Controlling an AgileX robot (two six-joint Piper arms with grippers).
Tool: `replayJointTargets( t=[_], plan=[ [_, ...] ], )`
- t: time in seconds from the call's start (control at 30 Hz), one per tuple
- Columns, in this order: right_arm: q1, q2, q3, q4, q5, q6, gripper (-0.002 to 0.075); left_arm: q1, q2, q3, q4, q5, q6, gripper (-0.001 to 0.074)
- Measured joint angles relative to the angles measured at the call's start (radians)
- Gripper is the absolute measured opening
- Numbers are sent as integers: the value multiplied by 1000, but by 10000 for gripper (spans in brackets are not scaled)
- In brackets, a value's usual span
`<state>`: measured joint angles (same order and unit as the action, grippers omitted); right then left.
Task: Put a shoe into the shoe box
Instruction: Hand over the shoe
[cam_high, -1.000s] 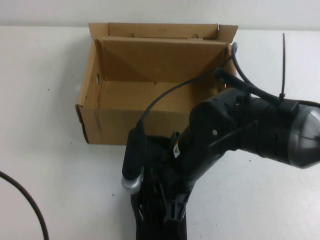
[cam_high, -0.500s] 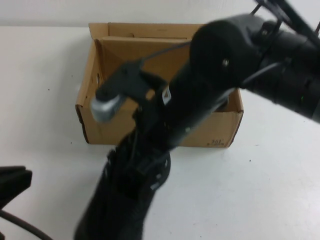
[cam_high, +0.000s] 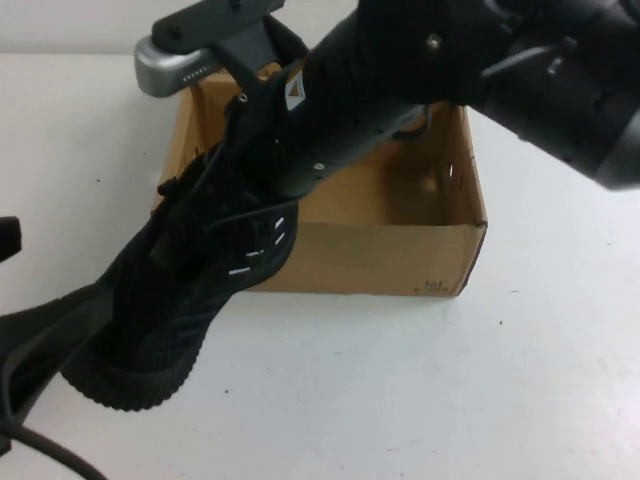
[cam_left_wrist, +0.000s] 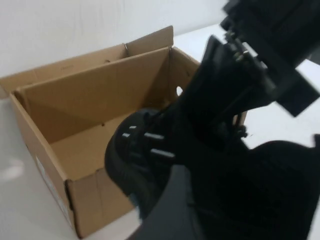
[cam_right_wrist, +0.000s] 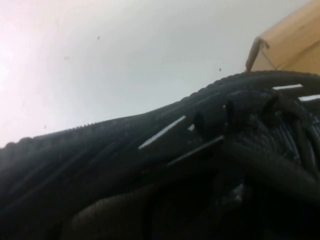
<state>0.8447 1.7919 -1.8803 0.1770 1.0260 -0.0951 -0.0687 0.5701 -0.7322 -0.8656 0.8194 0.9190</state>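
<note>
The black knit shoe (cam_high: 165, 305) hangs tilted in the air over the box's front left corner, with its ridged sole and heel down toward the table. White dashes show on its side. My right gripper (cam_high: 238, 195) is shut on the shoe around the laces and collar. The brown cardboard shoe box (cam_high: 400, 255) stands open behind it, its inside bare where it shows. The shoe also shows in the left wrist view (cam_left_wrist: 137, 150) and fills the right wrist view (cam_right_wrist: 125, 160). My left gripper (cam_high: 40, 335) is at the lower left, right by the shoe's heel.
White table (cam_high: 480, 400) all around. A black cable (cam_high: 45, 455) lies at the lower left corner. The right arm (cam_high: 520, 60) reaches across the box's top from the right. The box's flaps (cam_left_wrist: 95, 55) stand up at the back.
My right arm has lifted the shoe off the table in front of the box and swung it up and to the left. My left arm has come in from the lower left.
</note>
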Motion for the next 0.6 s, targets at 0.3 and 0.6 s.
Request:
replayJointTargets(
  t=[0.3,0.6],
  plan=[
    [0,115,-177,-42,59,67,6,-34,22,0,-59,-17,179,599],
    [0,135,-243,-45,55,86,6,-70,155,0,-35,-132,252,599]
  ],
)
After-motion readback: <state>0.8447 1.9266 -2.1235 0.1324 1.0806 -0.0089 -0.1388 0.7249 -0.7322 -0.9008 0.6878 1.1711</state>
